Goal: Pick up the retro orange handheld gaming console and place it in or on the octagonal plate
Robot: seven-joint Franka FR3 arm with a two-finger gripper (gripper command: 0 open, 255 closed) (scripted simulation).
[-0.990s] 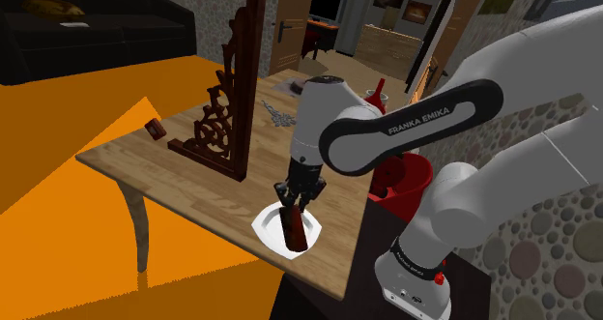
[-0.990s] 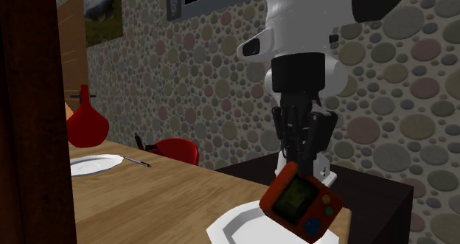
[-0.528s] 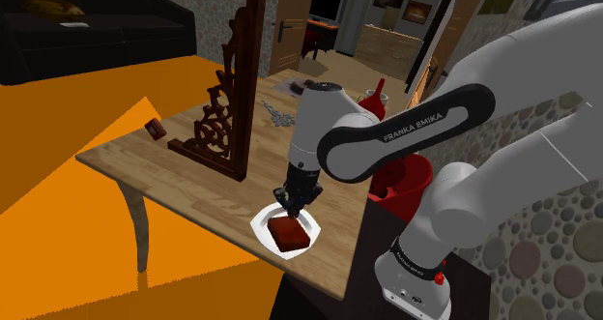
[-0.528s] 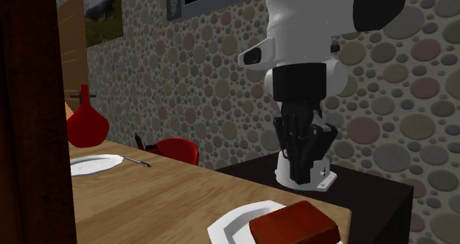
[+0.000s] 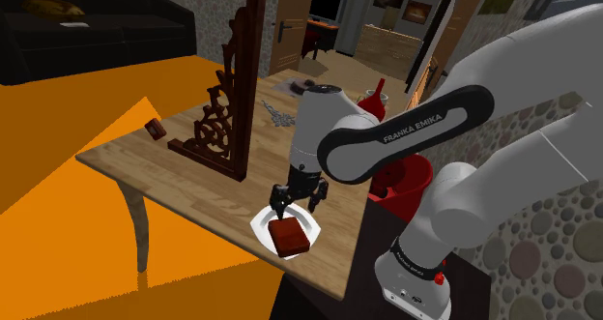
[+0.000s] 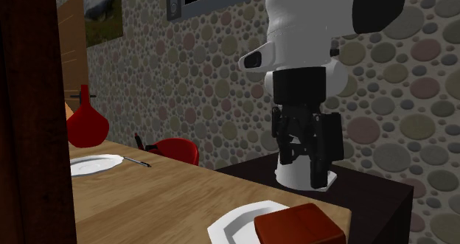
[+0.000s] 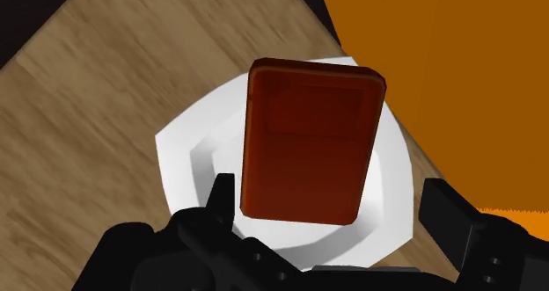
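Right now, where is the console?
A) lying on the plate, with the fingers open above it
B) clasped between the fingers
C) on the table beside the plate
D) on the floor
A: the console lies flat on the plate, and the fingers stand apart, clear of it.

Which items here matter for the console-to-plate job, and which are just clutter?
Job:
- console, lying on the white plate
- pincer, open above it

Clutter:
- carved bracket
- red vase
- far plate
- small brown block
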